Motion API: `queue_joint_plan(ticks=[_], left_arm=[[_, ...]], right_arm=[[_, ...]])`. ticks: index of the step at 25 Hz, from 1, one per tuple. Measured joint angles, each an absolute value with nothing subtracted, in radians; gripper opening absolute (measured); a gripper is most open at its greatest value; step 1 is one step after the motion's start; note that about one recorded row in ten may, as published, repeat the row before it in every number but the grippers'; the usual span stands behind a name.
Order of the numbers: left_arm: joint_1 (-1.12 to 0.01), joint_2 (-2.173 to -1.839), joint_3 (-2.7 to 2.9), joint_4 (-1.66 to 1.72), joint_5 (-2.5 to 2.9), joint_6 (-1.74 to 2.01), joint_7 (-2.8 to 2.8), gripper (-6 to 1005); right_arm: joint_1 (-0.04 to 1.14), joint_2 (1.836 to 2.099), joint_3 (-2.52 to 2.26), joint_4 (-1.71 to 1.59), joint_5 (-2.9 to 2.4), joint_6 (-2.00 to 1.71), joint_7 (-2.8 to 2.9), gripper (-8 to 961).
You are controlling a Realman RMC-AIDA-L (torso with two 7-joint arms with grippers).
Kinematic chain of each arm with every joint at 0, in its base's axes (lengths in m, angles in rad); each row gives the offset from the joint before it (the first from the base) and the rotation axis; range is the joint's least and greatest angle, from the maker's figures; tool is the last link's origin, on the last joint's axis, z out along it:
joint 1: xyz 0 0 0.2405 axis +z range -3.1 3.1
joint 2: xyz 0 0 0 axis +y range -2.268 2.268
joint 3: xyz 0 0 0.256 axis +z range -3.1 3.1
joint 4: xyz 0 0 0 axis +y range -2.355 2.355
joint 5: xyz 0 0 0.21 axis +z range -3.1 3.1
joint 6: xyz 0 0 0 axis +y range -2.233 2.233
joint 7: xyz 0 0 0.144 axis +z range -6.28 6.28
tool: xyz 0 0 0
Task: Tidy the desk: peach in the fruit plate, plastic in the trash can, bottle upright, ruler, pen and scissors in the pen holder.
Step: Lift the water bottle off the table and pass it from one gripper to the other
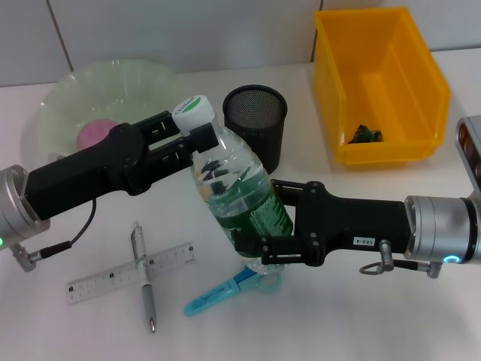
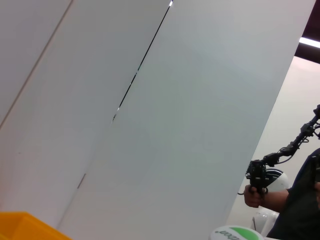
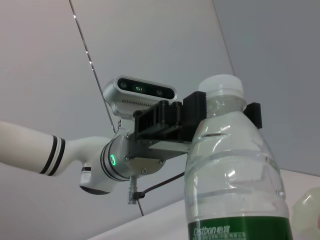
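Note:
The clear bottle (image 1: 237,195), green-labelled with a white cap, stands tilted above the desk, held at its lower end. My left gripper (image 1: 194,138) is closing on its neck just under the cap, and my right gripper (image 1: 264,224) is shut on its lower body. In the right wrist view the bottle (image 3: 235,180) rises close up with the left gripper (image 3: 223,112) closing around its neck. A pink peach (image 1: 96,134) lies in the pale fruit plate (image 1: 64,98). Ruler (image 1: 98,282), pen (image 1: 145,280) and blue scissors (image 1: 218,295) lie on the desk. The black mesh pen holder (image 1: 255,120) stands behind the bottle.
The yellow trash can (image 1: 383,83) at the back right holds a dark green scrap of plastic (image 1: 365,135). The pen lies crossed over the ruler at the front left. The left wrist view shows mostly wall, the bottle cap (image 2: 235,233) and a person (image 2: 295,200) far off.

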State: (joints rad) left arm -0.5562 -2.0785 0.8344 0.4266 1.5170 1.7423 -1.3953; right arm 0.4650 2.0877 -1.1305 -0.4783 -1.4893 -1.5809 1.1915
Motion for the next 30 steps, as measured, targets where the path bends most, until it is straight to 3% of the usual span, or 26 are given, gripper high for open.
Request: queue_joint_plan(ticks=[9,15,30], left_arm=[[-0.554,-2.078,0.834,0.414,1.509,1.748,-1.403,555],[-0.554,-2.079,0.834,0.411,1.508,1.751,-1.403,440],[-0.553,-2.078,0.835,0.402,1.501,1.761,-1.404,440]], right_arm=[[0.465,2.088,-1.132,-0.477,-1.489,-1.582,1.192,772],[0.465,2.088,-1.133,-0.474,-1.488,-1.584,1.192,772],[0.476,2.086,-1.152,-0.467,-1.486,-1.583,1.193,772]])
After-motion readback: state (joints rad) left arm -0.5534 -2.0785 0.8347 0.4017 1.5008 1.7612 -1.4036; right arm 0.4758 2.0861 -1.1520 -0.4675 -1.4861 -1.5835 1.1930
